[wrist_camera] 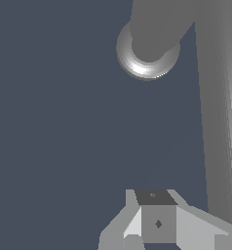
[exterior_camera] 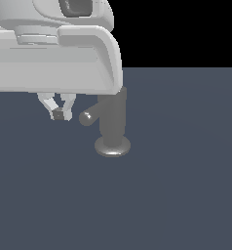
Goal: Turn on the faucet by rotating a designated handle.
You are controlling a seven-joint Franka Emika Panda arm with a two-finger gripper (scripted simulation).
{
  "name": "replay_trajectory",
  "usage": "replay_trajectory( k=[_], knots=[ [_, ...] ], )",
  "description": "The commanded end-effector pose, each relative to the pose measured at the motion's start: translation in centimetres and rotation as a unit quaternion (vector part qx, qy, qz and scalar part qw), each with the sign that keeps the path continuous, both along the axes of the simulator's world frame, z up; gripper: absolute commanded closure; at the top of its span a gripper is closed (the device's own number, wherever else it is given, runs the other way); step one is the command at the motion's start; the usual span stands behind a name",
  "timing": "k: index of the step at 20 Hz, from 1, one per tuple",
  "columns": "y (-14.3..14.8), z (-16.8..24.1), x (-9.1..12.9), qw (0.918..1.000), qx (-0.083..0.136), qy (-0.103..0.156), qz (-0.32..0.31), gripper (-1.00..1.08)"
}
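Closest to my exterior camera is the arm's bulky grey wrist, which fills the upper corner on the exterior view's left and hides the top of the faucet (exterior_camera: 112, 122). Below it hangs the tool (exterior_camera: 60, 114), its fingers drawn together at the tips with nothing between them. I read it as closed and empty, which suits a push more than a grasp.

Just beside it, toward the exterior view's right, is the handle (exterior_camera: 90, 115). Its rounded end points toward the tool across a small gap, so the two are near but not touching. I judge the tool is set at rod height so that a sideways sweep would catch the handle near its tip, where leverage is best.

Beyond that stands the faucet's upright body on its flared base, resting on the dark table (exterior_camera: 186, 195).

In the wrist view the tool (wrist_camera: 155, 215) sits beside the long rod (wrist_camera: 218, 112), with the faucet (wrist_camera: 148, 46) farther off, confirming it is alongside rather than around the handle.
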State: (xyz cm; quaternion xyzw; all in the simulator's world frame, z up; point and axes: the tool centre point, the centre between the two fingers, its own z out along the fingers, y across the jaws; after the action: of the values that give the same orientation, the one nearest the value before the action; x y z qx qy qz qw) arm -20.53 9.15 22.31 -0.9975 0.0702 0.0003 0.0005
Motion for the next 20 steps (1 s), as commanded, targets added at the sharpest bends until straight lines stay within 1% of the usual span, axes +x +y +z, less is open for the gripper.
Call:
replay_trajectory(
  k=[1,6,20],
  knots=[
    [0.1,-0.3,0.1,1.0000,0.000,0.000,-0.001,1.08],
    [0.1,-0.2,0.1,1.0000,0.000,0.000,-0.001,1.08],
    [-6.7,-0.3,0.3,1.0000,0.000,0.000,-0.001,1.08]
  ],
)
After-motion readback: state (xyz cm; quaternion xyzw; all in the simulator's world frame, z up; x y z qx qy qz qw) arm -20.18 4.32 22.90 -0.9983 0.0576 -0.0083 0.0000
